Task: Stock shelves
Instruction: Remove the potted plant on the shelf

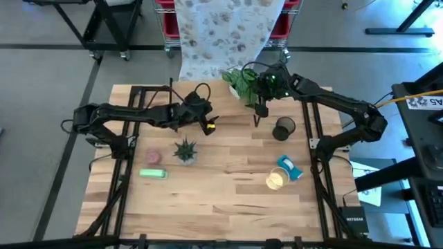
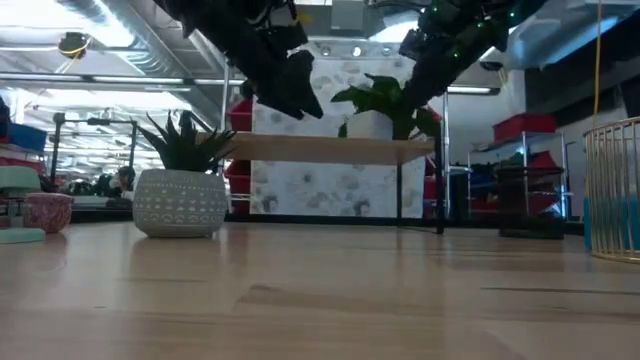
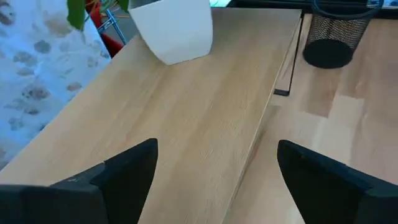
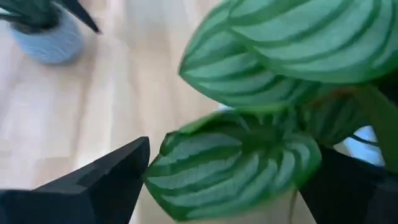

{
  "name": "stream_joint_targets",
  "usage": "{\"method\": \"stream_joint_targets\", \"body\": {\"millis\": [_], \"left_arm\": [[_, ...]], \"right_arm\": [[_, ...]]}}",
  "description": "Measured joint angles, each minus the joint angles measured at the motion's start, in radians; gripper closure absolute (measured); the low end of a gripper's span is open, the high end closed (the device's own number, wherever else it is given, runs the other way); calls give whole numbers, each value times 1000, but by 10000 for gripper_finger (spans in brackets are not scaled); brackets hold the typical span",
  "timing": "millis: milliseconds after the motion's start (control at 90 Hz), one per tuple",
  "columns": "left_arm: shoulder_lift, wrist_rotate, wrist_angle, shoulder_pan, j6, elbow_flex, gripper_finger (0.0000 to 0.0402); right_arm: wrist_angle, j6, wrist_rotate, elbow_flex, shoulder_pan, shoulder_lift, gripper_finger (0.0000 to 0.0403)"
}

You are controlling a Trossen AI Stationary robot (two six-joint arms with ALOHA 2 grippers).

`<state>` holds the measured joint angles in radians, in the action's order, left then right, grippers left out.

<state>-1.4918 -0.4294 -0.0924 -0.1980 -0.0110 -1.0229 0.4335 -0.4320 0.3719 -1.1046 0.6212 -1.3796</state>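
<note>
Tabletop (image 1: 228, 194): light wood.
Shelves (image 2: 330, 148): leafy plant (image 2: 385, 105) on top.
Left gripper (image 3: 214, 177): above shelves, fingers apart, empty.
Right gripper (image 1: 261, 111): over the plant; grip unclear.

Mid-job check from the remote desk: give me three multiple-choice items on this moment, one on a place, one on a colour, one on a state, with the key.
1. Where does the leafy plant in the white pot stand?
A. on the shelves' top plank
B. on the floor
C. inside the black mesh cup

2. What colour is the spiky plant's pot?
A. red
B. pale grey, patterned
C. black

3. How are the left gripper fingers?
A. shut on the white pot
B. shut on nothing
C. open

Key: 1 A, the low view shows the pot resting on the plank. 2 B, the low view shows it. 3 C, the left wrist view shows a wide gap with only plank between.
</note>
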Motion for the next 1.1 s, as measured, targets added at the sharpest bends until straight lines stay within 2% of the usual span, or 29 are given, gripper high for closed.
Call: {"method": "stream_joint_targets", "body": {"millis": [211, 289, 467, 600, 800, 978, 1100], "left_arm": [[0, -32, 0, 0, 3, 0, 87], [0, -50, 0, 0, 3, 0, 87], [0, -54, 16, -1, 2, 0, 87], [0, -41, 59, -17, -46, 0, 87], [0, 124, 95, -79, -107, 0, 87], [0, 172, 111, -129, -181, 0, 87], [0, 249, 114, -162, -207, 0, 87]], "right_arm": [[21, 31, 119, 0, 0, 9, 52], [45, 31, 126, -1, 0, 26, 52], [208, -13, -20, -70, 0, 43, 52], [216, -29, -183, -90, 1, 41, 52], [205, -84, -219, -89, 2, -9, 52], [128, -110, -240, -89, 2, -70, 52], [69, -140, -237, -89, 1, -94, 52]]}}
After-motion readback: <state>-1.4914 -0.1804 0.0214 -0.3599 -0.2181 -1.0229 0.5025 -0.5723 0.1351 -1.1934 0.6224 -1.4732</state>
